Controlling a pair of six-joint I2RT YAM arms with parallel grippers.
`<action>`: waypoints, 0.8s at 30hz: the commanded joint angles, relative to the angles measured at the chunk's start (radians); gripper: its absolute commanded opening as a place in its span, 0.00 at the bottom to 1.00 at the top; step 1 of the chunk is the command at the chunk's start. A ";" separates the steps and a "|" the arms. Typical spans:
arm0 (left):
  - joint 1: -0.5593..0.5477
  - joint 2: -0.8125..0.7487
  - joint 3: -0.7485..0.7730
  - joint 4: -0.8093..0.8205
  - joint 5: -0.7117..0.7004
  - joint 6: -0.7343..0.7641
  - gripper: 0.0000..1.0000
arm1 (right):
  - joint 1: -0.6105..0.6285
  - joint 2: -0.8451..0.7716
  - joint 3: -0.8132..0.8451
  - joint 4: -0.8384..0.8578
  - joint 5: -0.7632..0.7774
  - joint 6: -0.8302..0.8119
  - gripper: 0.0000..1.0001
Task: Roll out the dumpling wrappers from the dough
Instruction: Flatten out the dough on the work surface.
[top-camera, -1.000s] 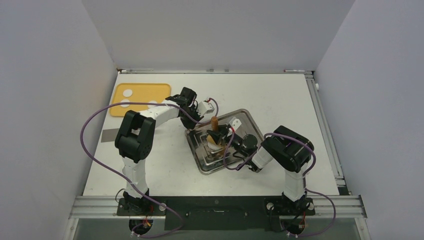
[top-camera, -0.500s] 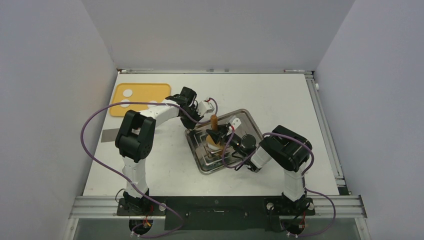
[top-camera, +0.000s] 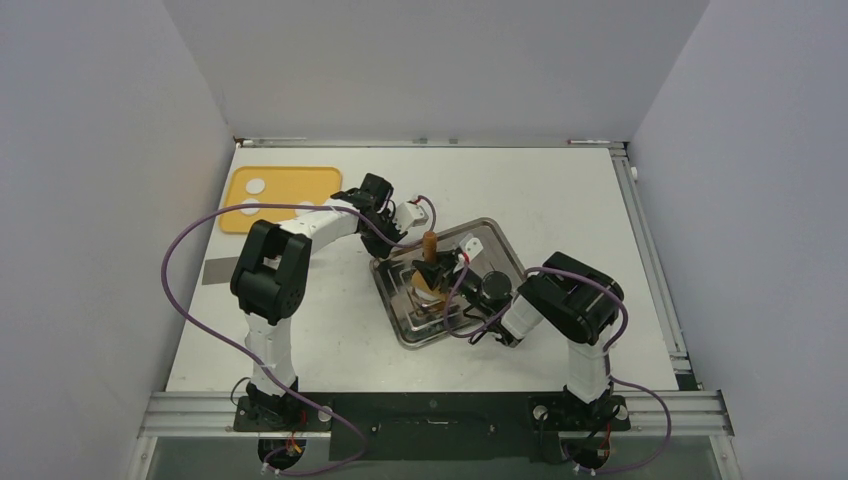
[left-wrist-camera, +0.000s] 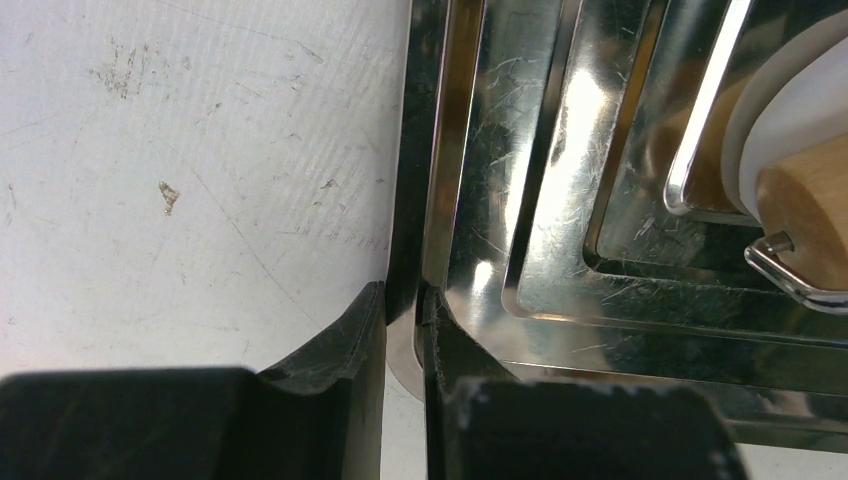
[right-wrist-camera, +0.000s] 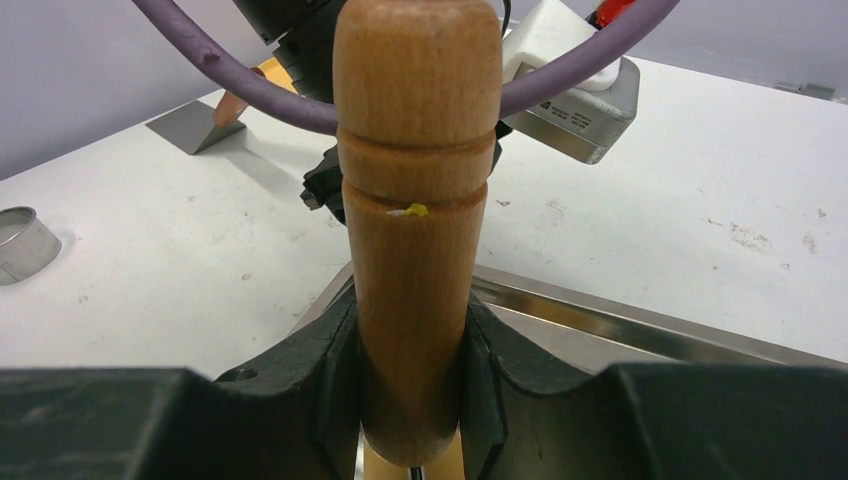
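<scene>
Left gripper (left-wrist-camera: 405, 300): my fingers (left-wrist-camera: 365, 330) are nearly shut, pinching the corner rim of the steel tray (left-wrist-camera: 470, 150), one outside and one inside.
Right gripper (right-wrist-camera: 412, 350): my fingers (right-wrist-camera: 325, 360) are partly spread, clamped on both sides of the wooden roller handle (right-wrist-camera: 415, 200).
Surface: a scratched white table (top-camera: 560, 200); the tray sits skewed at centre frame.
Room: plain grey walls on three sides.
Handle axis: it runs bottom to top in my right wrist view, rounded end up.
Dough (top-camera: 256, 185): three round white pieces on the yellow board (top-camera: 320, 180), upper left of the top view, well apart from the tray.
</scene>
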 joint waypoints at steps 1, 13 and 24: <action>-0.011 0.114 -0.052 -0.070 0.016 0.003 0.00 | -0.038 0.022 -0.012 0.016 -0.033 -0.033 0.08; -0.010 0.121 -0.045 -0.078 0.017 0.004 0.00 | 0.119 0.126 -0.129 0.127 0.014 0.043 0.08; -0.010 0.121 -0.042 -0.082 0.019 0.004 0.00 | 0.073 -0.212 -0.047 -0.141 -0.072 -0.044 0.08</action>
